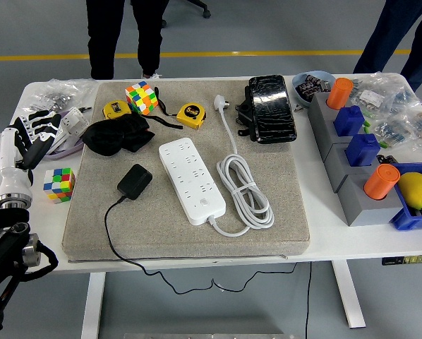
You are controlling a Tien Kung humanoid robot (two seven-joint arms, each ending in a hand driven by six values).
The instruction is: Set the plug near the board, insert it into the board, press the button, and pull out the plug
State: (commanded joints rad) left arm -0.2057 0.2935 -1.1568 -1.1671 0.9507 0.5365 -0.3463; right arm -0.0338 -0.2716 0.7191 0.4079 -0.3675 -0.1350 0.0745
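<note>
The black plug (135, 181) lies on the grey mat (91, 226), left of the white power board (191, 180), and its thin black cable runs off over the mat's front edge. The board's own white cord (244, 192) is coiled to its right, ending in a white plug (220, 103) at the back. My left hand (36, 127) hovers over the table's left edge, well left of the black plug. Its fingers are spread and hold nothing. My right hand is out of view.
Beside the left hand are a Rubik's cube (58, 183) and bagged parts (64, 121). At the mat's back lie a black cloth (117, 134), another cube (141, 97), two tape measures (190, 113) and a black pouch (271, 108). Grey blocks (352, 183) stand right. People stand beyond the table.
</note>
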